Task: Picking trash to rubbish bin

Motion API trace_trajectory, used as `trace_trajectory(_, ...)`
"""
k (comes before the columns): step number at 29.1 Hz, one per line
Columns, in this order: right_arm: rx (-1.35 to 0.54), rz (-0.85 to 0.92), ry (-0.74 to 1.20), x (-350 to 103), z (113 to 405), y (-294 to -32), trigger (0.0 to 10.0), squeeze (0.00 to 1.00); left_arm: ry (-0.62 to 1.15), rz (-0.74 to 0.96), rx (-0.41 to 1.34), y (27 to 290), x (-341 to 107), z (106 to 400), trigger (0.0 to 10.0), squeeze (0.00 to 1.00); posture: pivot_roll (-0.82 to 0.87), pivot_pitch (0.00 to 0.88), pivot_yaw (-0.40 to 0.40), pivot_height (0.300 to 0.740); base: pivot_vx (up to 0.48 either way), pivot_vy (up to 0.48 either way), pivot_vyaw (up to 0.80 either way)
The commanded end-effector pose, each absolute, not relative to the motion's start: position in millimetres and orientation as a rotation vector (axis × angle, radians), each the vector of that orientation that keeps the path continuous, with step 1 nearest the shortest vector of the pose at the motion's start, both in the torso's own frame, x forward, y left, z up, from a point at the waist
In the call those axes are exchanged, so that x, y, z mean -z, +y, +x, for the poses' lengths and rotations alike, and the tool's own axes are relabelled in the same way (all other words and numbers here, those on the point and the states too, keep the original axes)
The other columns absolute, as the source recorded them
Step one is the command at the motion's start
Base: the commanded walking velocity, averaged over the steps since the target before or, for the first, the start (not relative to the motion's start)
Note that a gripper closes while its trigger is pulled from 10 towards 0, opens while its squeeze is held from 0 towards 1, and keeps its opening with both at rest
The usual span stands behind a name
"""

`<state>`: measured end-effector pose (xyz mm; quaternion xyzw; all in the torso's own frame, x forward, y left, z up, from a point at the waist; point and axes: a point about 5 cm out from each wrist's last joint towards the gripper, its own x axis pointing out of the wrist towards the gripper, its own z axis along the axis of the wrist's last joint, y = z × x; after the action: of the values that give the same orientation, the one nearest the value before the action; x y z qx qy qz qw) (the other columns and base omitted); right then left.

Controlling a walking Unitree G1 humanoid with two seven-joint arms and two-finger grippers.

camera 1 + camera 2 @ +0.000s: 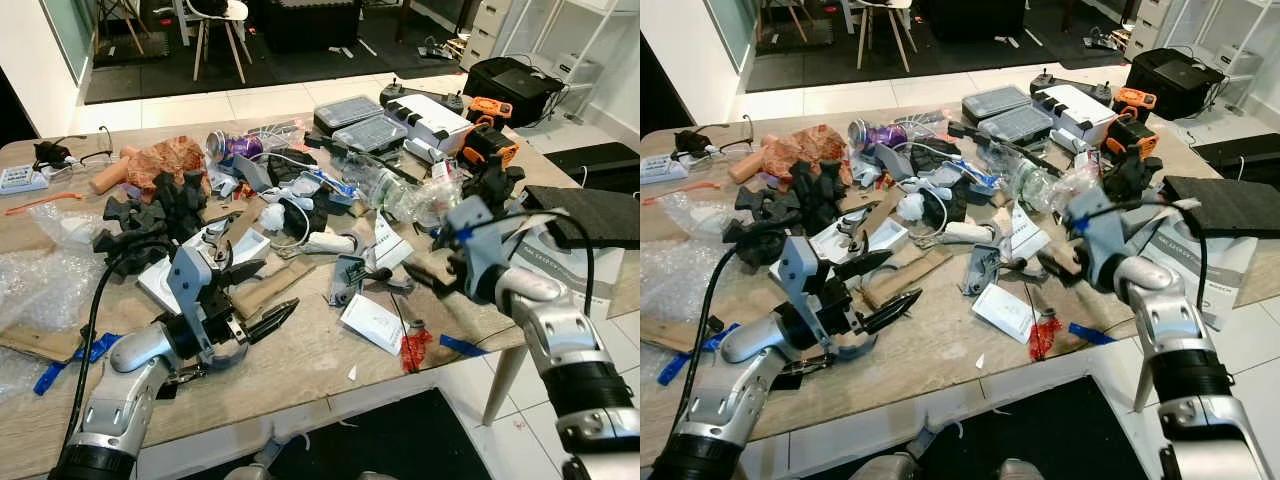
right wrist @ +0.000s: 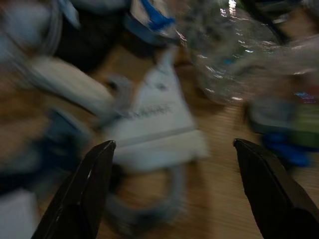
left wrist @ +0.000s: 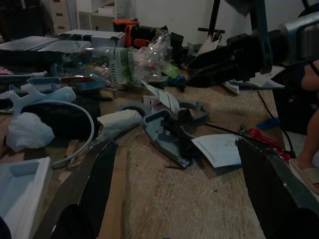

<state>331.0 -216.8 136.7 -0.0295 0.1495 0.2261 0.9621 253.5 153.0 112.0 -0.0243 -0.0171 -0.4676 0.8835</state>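
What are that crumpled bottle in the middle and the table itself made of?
The bottle looks like thin clear plastic: see-through, creased and glinting. The table looks like wood or a wood-look laminate, matt, with pale grain lines; I cannot tell which.

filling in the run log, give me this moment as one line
left tool: open, low over table, empty | right tool: open, above white paper beside crushed plastic bottle | nothing grasped | wooden table cluttered
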Motion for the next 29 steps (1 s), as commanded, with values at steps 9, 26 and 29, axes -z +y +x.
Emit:
trace_trajectory(9,-0.457,0.324,0.570,-126,326,-205,10.0,0.00,-0.013,-0.043,0.991,155,-107,250,10.0,0.00,0.02,0.000,0.000,0.740,0.000,0.000,0.00)
trace_trajectory(26,-0.232,0.318,0.701,-131,329,-228,10.0,0.00,-0.021,-0.058,0.998,155,-105,249,10.0,0.00,0.02,0.000,-0.001,0.740,0.000,0.000,0.00)
trace_trajectory(29,-0.220,0.315,0.642,-140,333,-232,10.0,0.00,-0.021,-0.060,0.999,155,-105,249,10.0,0.00,0.02,0.000,-0.001,0.740,0.000,0.000,0.00)
